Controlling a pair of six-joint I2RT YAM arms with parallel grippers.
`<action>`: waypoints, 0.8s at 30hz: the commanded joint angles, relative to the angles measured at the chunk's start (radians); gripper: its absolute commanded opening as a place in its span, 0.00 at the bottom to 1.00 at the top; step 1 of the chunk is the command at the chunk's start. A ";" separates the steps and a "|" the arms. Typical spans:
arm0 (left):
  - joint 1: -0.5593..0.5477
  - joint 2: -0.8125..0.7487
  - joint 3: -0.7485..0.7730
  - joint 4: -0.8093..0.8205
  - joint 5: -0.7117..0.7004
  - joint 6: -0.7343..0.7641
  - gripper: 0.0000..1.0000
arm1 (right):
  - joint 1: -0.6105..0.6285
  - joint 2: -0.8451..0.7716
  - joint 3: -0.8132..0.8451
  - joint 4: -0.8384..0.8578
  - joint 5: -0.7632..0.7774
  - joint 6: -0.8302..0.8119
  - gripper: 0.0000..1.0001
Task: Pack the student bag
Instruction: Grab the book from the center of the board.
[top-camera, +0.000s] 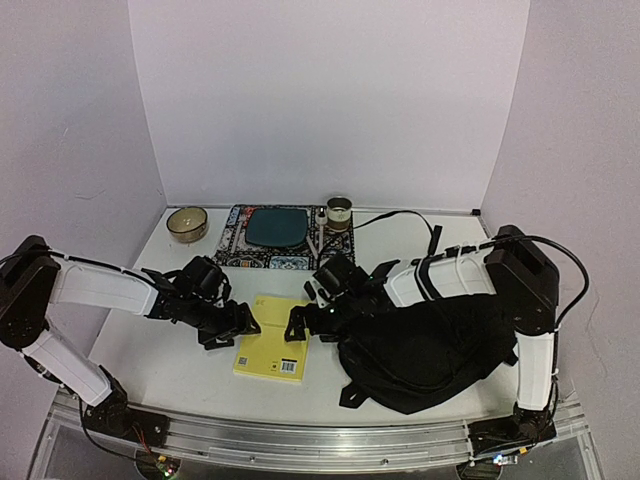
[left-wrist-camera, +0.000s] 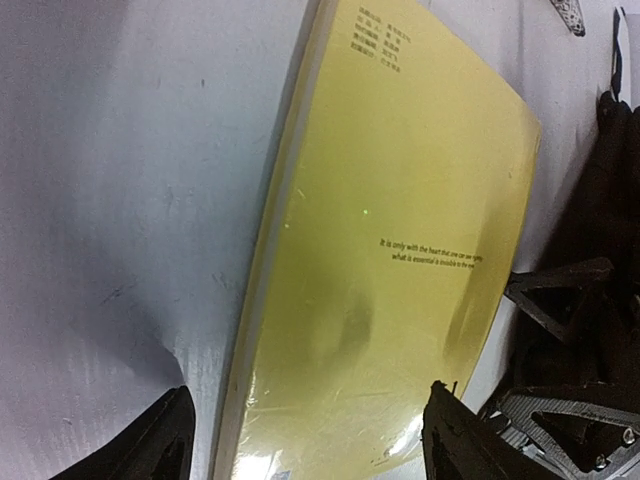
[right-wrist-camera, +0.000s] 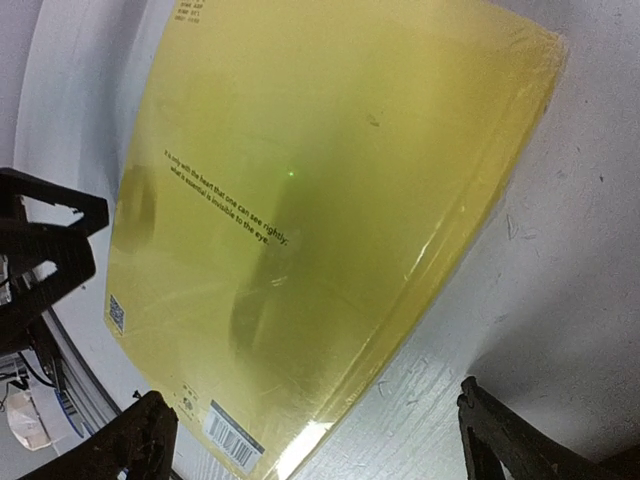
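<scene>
The yellow book (top-camera: 272, 340) lies flat on the table, not yet packed. Just to its right slumps the student bag (top-camera: 430, 350), under the right arm; whether its zipper is open cannot be told. The left gripper (top-camera: 240, 325) sits at the book's left edge and the right gripper (top-camera: 297, 325) at its right edge, both with jaws spread wide and holding nothing. Packing looks barely begun: the book must be lifted and put inside.

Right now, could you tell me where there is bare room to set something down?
Bare table lies near-left, between the left arm and the yellow book, and back right, behind the student bag, though a cable crosses it. The middle is crowded: the right arm meets the left over the book; bowl, patterned mat and cup line the back.
</scene>
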 joint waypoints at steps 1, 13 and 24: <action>0.004 0.016 -0.031 0.135 0.106 -0.036 0.78 | 0.005 0.019 -0.015 0.017 -0.024 0.065 0.98; -0.030 0.009 -0.073 0.318 0.197 -0.141 0.71 | 0.004 0.031 -0.002 0.159 -0.127 0.110 0.90; -0.043 0.004 -0.102 0.361 0.124 -0.194 0.67 | -0.001 -0.060 0.001 0.379 -0.304 0.161 0.66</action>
